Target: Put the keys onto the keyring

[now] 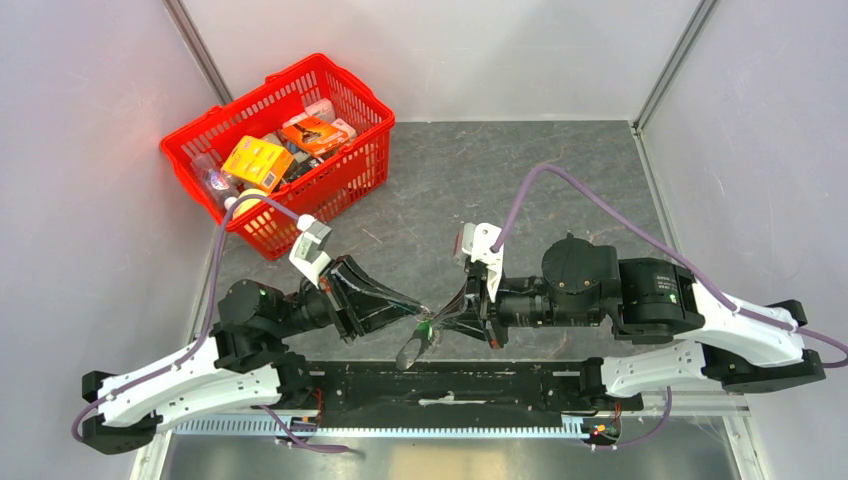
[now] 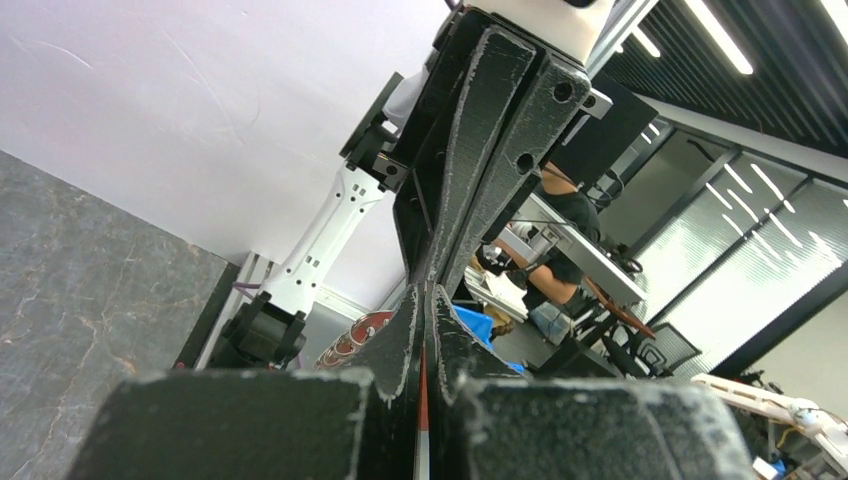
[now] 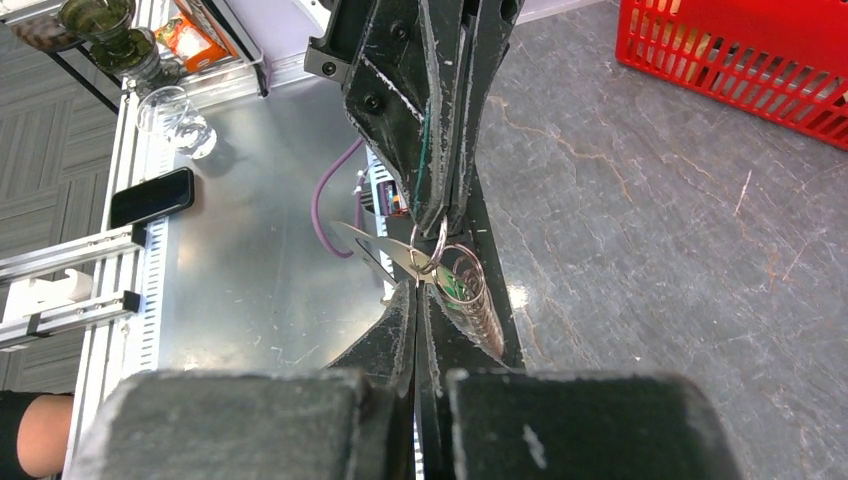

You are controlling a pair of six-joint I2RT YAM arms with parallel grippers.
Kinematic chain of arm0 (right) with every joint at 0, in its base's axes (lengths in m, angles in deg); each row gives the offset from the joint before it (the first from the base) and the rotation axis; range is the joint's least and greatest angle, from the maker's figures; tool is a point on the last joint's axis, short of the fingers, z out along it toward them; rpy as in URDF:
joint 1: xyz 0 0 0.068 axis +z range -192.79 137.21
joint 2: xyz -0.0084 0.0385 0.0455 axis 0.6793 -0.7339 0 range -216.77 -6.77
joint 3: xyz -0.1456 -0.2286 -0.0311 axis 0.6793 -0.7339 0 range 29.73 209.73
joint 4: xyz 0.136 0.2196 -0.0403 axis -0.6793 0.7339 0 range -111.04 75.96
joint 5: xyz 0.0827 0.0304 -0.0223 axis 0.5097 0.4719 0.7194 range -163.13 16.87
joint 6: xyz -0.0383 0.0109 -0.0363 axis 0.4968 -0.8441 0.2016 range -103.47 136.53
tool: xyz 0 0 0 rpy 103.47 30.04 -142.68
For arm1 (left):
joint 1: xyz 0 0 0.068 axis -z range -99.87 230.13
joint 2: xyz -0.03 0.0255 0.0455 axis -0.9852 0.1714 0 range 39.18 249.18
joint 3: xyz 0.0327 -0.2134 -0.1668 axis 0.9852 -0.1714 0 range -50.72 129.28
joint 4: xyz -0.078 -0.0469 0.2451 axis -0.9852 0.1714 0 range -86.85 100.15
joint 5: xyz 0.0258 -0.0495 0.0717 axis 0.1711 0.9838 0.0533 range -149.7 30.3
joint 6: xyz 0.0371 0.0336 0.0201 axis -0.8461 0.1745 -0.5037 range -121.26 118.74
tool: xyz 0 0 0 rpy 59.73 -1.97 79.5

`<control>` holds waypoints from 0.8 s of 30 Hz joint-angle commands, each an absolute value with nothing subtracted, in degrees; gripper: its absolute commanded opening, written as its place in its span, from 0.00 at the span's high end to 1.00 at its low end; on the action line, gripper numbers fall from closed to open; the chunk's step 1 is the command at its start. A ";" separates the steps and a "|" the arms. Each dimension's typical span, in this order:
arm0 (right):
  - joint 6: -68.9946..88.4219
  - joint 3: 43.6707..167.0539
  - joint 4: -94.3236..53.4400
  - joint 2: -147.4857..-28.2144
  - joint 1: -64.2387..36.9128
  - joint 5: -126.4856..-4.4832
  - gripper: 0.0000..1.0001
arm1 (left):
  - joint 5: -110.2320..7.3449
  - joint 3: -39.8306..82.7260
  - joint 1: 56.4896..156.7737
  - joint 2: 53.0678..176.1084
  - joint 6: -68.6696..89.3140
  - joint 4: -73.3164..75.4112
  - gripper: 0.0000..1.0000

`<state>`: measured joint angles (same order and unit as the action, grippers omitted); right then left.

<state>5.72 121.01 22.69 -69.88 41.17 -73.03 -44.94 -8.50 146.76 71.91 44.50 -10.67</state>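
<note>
Over on the far left of the grey, marble-patterned table (image 1: 560,190) stood a red plastic lattice basket (image 1: 200,135), holding orange and yellow packets too small to read.

Near the front edge the two black arms reached toward each other until their fingertips nearly touched. The left gripper (image 3: 440,212) was clenched, its rough, scuffed fingers pressed flat together, with the top of a thin wire loop (image 3: 445,243) caught at their tips. From its own wrist camera nothing of the task showed. Both sets of fingers filled the view, and behind them were only the table top, a pale wall and a blurred room with a seated person (image 2: 562,235).

Between the two arms hung the keys (image 3: 385,252), a slim silvery blade pointing away to one side. The green head was half hidden by the keyring (image 3: 482,318), a dark oval with a ribbed, coil-like rim that dangled just beside it. Whether the blade had passed through that oval I could not tell.

The right gripper (image 3: 417,288) was also clamped tight, pinching the keys where the blade met the wire loop. A purple cable (image 1: 590,195) arched over the right arm. Beyond the table's front edge, a dark phone (image 3: 150,197) and a clear glass (image 3: 178,118) sat on a metal surface.
</note>
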 commanded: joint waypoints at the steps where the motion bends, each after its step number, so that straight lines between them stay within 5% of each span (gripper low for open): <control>1: 6.75 122.28 21.99 -70.20 42.19 -74.01 1.00 | -51.43 -10.21 146.67 70.58 47.20 -17.18 0.98; 24: 7.60 123.41 19.82 -73.72 44.36 -81.68 1.00 | -57.60 -12.89 146.67 70.67 47.96 -21.01 0.98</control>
